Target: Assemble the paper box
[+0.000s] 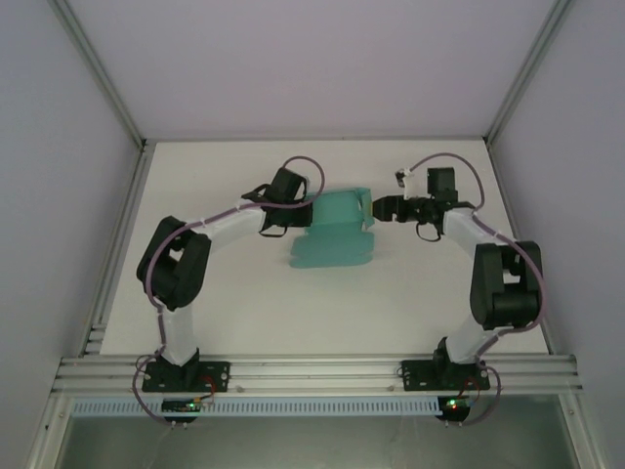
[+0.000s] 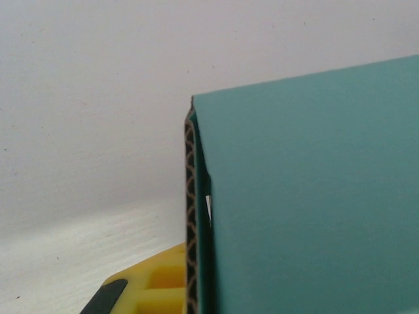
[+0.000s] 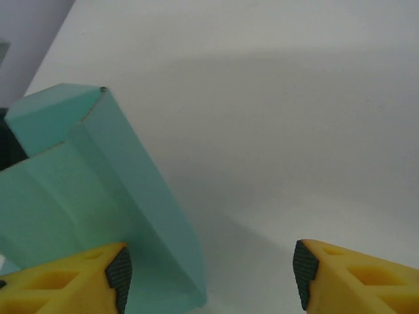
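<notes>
The teal paper box (image 1: 337, 230) lies partly folded in the middle of the white table (image 1: 244, 313), one panel raised and flat flaps spread toward the near side. My left gripper (image 1: 305, 210) is shut on the box's left edge. In the left wrist view the teal panel (image 2: 308, 196) shows its corrugated edge, pressed against one yellow finger (image 2: 154, 288); the other finger is hidden behind the panel. My right gripper (image 1: 377, 208) stands open at the box's right edge. In the right wrist view the folded teal wall (image 3: 98, 176) reaches in beside the left pad (image 3: 118, 271), while the right pad (image 3: 304, 271) stands apart over bare table.
Metal frame posts and grey walls enclose the table on the left, right and back. An aluminium rail (image 1: 312, 371) runs along the near edge, carrying both arm bases. Bare white tabletop lies around the box on all sides.
</notes>
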`<state>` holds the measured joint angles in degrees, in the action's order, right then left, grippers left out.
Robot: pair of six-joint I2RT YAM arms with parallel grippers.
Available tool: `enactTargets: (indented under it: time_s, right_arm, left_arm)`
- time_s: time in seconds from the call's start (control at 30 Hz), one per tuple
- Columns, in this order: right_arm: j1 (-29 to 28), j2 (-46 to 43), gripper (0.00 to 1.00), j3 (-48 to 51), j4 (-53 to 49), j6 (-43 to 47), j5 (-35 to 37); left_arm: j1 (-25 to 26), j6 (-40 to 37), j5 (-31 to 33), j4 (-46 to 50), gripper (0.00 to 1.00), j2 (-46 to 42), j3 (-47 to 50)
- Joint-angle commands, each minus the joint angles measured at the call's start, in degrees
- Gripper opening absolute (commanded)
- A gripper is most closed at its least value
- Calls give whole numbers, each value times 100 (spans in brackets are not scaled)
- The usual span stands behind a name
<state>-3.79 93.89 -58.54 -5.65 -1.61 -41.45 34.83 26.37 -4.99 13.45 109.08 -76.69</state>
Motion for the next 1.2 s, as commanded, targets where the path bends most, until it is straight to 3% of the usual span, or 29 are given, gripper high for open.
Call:
enactTargets:
  time_s: [0.0, 0.17, 0.27, 0.4, 0.47, 0.63, 0.7, 0.97, 1.1, 1.17]
  right_arm:
    - [-209, 135, 68, -320, -236, 351, -473]
    - [-535, 372, 66, -567, -436, 466, -407]
    - [-770, 514, 63, -726, -530, 463, 66]
    - [-1207, 597, 58, -779, -432, 244, 1322]
    - [-1451, 621, 47, -812, -380, 90, 2186]
    - [-2046, 881, 54, -925, -294, -89, 4091]
    - [-2159, 1072, 53, -1147, -355, -360, 4410]
    - [-2152, 1409, 30, -1297, -195, -661, 5175]
    - [-2162, 1594, 10, -1372, -335, -695, 5874]
    - [-2162, 1694, 6, -1442, -489, -699, 6301]
  left_arm:
    - [-13, -71, -117, -54, 0, -194, -24]
    - [-14, -90, -61, -7, 0, -160, -71]
    - [-19, -62, -53, -19, 0, -151, -65]
    - [-16, 8, -22, 3, 0, -135, -92]
    - [-15, 86, 47, 60, 0, -107, -112]
    - [-14, 140, 33, 123, 0, -1, -177]
    - [-5, 157, 15, 142, 0, 47, -214]
    - [27, 226, -3, 179, 0, 96, -180]
    - [57, 271, 66, 232, 0, 121, -189]
    - [57, 311, 137, 286, 0, 136, -222]
